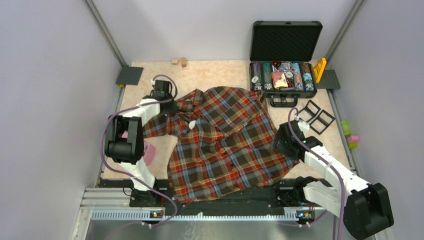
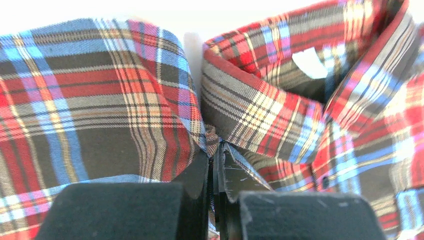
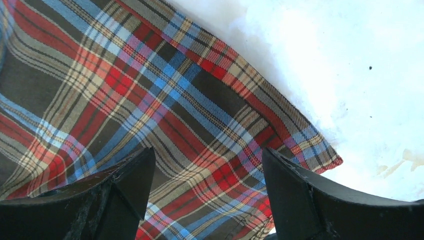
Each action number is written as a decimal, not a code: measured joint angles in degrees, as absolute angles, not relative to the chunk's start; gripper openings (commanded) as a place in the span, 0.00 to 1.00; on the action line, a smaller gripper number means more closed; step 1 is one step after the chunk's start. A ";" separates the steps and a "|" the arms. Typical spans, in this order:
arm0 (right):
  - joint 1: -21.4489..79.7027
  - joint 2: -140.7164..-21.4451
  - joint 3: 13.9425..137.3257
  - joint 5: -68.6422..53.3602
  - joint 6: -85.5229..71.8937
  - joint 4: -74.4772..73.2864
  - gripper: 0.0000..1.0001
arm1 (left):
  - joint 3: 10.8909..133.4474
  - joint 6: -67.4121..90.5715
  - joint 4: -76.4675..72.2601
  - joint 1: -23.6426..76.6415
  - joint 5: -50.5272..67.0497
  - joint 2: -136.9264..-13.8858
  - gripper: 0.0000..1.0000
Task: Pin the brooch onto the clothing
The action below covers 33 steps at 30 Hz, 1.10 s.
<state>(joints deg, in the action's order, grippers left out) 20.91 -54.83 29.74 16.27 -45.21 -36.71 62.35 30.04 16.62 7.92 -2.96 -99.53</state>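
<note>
The clothing (image 1: 225, 145), a plaid shirt in red, brown, blue and yellow, lies spread across the middle of the table. My left gripper (image 1: 170, 107) is at its collar end. In the left wrist view the gripper (image 2: 215, 150) is shut, with a fold of the shirt (image 2: 100, 110) pinched beside the collar (image 2: 260, 110). My right gripper (image 1: 281, 142) hangs open over the shirt's right edge, its fingers (image 3: 125, 185) spread above a corner of the cloth (image 3: 210, 125), holding nothing. A small pale spot (image 1: 192, 124) sits near the collar. I cannot tell whether it is the brooch.
An open black case (image 1: 282, 75) of chips stands at the back right, black frames (image 1: 315, 116) in front of it. A pink block (image 1: 148, 152) lies by the left arm. Small wooden blocks (image 1: 179, 62) sit at the back, and green and pink bits (image 1: 350, 136) at the right rail.
</note>
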 measured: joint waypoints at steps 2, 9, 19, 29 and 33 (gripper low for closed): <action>20.86 -55.96 29.65 15.92 -45.78 -36.69 0.80 | 66.96 29.28 17.02 6.02 -3.70 -101.65 0.00; 20.86 -61.69 29.65 15.86 -47.31 -36.42 0.79 | 79.13 25.87 19.14 1.72 -5.69 -108.57 0.00; 20.86 -63.57 29.23 16.86 -48.82 -34.89 0.62 | 82.83 20.40 22.06 -1.98 -5.10 -113.06 0.00; 20.82 -66.92 29.47 20.69 -50.06 -28.71 0.00 | 82.83 16.82 22.24 -2.11 -4.03 -113.03 0.00; 20.29 -66.72 29.47 23.51 -51.42 -29.80 0.00 | 82.83 16.25 22.28 -2.44 -5.17 -113.03 0.00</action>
<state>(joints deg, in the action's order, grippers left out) 20.29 -66.72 29.47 23.51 -51.42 -29.80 82.83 16.25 22.28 -2.44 -5.17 -113.03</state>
